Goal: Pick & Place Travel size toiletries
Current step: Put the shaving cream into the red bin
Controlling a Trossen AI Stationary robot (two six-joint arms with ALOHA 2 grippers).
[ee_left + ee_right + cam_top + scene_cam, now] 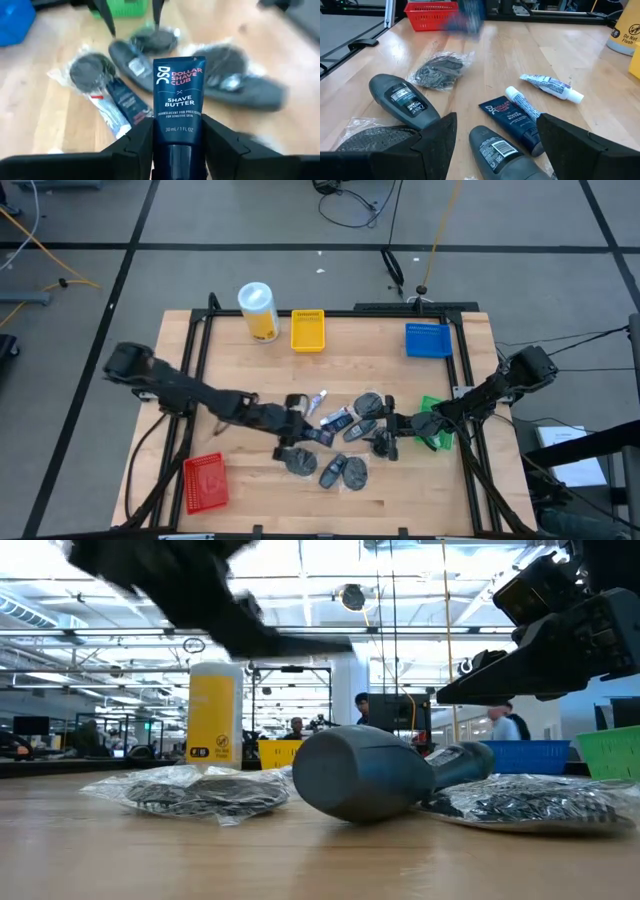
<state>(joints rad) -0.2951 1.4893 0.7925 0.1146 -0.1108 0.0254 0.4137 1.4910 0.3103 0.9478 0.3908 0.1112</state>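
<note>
On the wooden table (350,365), our left gripper (178,145) clamps a shave butter tube (178,100), its length running forward; right gripper (495,137) hangs spread over the grey bottles (405,102).

Bright ceiling strip lights; wrist views blurred at far edges

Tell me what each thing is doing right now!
Left gripper: shut on the shave butter tube.
Right gripper: open, empty.
Yellow canister: upright, lid on.
Grey bottle: lying on its side.
Toothpaste tube: lying flat, capped.
Red tray: empty.
</note>
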